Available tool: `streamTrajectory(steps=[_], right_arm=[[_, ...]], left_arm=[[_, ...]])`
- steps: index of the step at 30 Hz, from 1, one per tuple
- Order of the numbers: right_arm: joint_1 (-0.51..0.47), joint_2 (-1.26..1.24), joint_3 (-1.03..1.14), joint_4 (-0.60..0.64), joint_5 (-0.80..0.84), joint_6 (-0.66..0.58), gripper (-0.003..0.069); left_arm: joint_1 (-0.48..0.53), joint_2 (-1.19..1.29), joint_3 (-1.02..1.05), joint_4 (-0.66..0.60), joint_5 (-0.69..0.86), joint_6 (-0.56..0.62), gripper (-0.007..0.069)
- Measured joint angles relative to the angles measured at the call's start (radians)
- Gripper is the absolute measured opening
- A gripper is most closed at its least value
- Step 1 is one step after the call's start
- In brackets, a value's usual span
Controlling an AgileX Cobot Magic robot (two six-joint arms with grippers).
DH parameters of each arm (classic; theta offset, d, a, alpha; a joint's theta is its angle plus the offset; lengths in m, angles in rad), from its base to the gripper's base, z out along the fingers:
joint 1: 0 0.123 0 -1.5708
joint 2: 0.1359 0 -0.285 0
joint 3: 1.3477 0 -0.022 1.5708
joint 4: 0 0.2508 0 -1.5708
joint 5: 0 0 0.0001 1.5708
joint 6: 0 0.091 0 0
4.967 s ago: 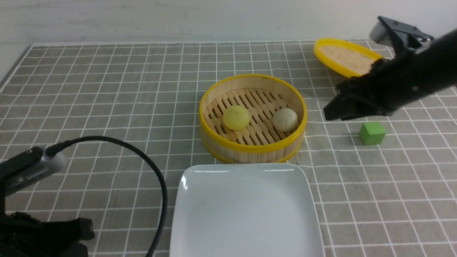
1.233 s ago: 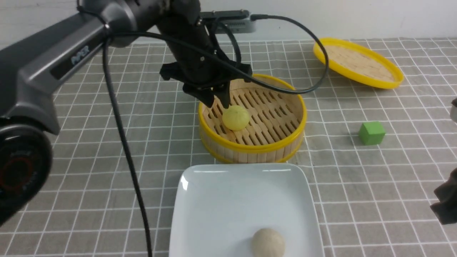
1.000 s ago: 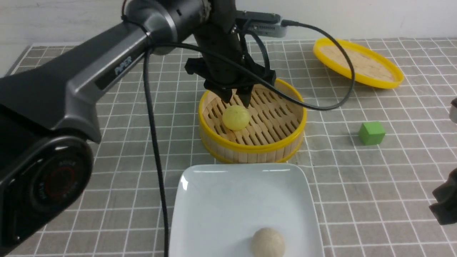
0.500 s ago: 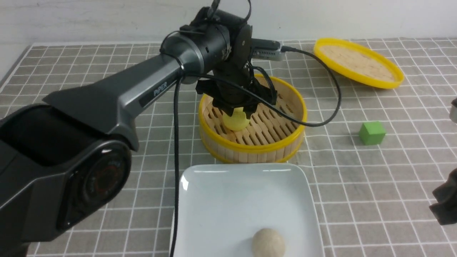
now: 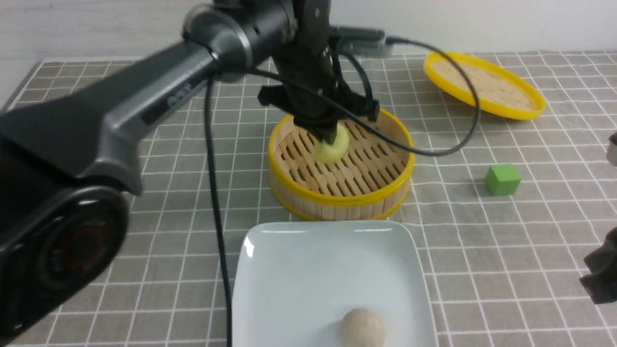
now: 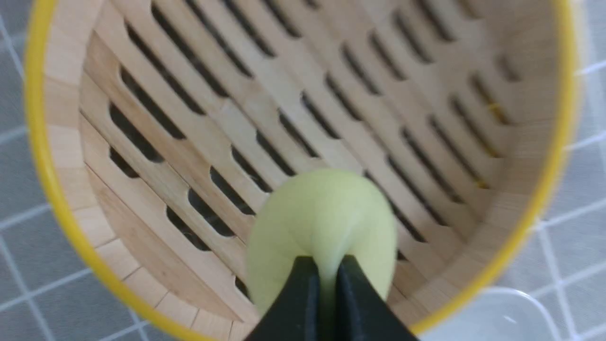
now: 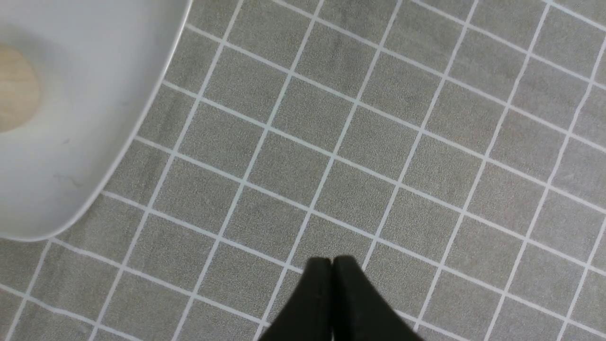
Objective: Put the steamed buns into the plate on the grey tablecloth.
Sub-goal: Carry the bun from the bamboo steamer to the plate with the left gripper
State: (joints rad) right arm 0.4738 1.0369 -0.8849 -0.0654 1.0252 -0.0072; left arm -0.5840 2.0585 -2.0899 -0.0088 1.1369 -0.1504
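The left gripper (image 6: 326,272) is clamped on only a thin pinch of the soft pale yellow bun (image 6: 322,218), which hangs inside the steamer basket (image 5: 337,200). The dough may therefore squeeze out of that narrow bite and drop, or clip the yellow rim on the way to the plate (image 5: 289,270) just nearer, where the beige bun (image 5: 362,327) lies by the near edge. The right gripper (image 7: 332,265) sits at the near right, jaws pressed together on nothing, over the flat grey tablecloth (image 5: 144,193), which also carries a lid (image 5: 482,84) at the far right and a green cube (image 5: 502,180), with a plain pale wall (image 5: 144,24) behind.
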Motion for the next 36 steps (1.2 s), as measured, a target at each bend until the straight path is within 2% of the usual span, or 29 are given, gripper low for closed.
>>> streamTrajectory(steps=[5, 9, 10, 12, 13, 15, 17, 20, 23, 27, 30, 32, 34, 36], right_arm=[[0.000, -0.001, 0.000, 0.000, -0.001, 0.000, 0.0019], [0.000, -0.001, 0.000, 0.003, -0.003, 0.000, 0.0019], [0.000, -0.001, 0.000, 0.004, -0.004, 0.000, 0.0021], [0.000, -0.001, 0.000, 0.005, -0.005, 0.000, 0.0022], [0.000, -0.001, 0.000, 0.012, -0.005, 0.000, 0.0022], [0.000, -0.001, 0.000, 0.018, -0.005, 0.000, 0.0022], [0.000, -0.001, 0.000, 0.025, -0.007, 0.000, 0.0025], [0.000, -0.001, 0.000, 0.026, -0.012, 0.000, 0.0027], [0.000, -0.003, 0.000, 0.027, -0.012, 0.000, 0.0029], [0.000, -0.044, 0.000, 0.031, 0.011, 0.000, 0.0032], [0.000, -0.145, 0.000, 0.031, 0.081, 0.035, 0.0032], [0.000, -0.192, 0.000, 0.031, 0.105, 0.048, 0.0032], [0.000, -0.311, 0.001, 0.031, 0.141, 0.087, 0.0032], [0.000, -0.373, 0.005, 0.031, 0.142, 0.106, 0.0032]], left_arm=[[0.000, -0.237, 0.018, 0.020, 0.097, 0.048, 0.0020], [0.000, -0.369, 0.141, -0.013, 0.101, 0.044, 0.0020], [0.000, -0.411, 0.259, -0.055, 0.101, 0.044, 0.0020], [0.000, -0.432, 0.351, -0.080, 0.101, 0.044, 0.0022], [0.000, -0.435, 0.496, -0.106, 0.088, 0.044, 0.0022], [0.000, -0.430, 0.576, -0.114, 0.057, 0.044, 0.0022], [0.000, -0.396, 0.738, -0.128, -0.066, 0.038, 0.0023], [0.000, -0.347, 0.849, -0.157, -0.204, 0.023, 0.0033], [0.000, -0.308, 0.876, -0.189, -0.248, 0.018, 0.0059], [0.000, -0.289, 0.878, -0.220, -0.285, 0.018, 0.0155], [0.000, -0.289, 0.878, -0.226, -0.297, 0.017, 0.0294], [0.000, -0.289, 0.878, -0.227, -0.297, 0.017, 0.0332], [0.000, -0.289, 0.878, -0.228, -0.297, 0.019, 0.0424], [0.000, -0.289, 0.878, -0.228, -0.297, 0.021, 0.0447]])
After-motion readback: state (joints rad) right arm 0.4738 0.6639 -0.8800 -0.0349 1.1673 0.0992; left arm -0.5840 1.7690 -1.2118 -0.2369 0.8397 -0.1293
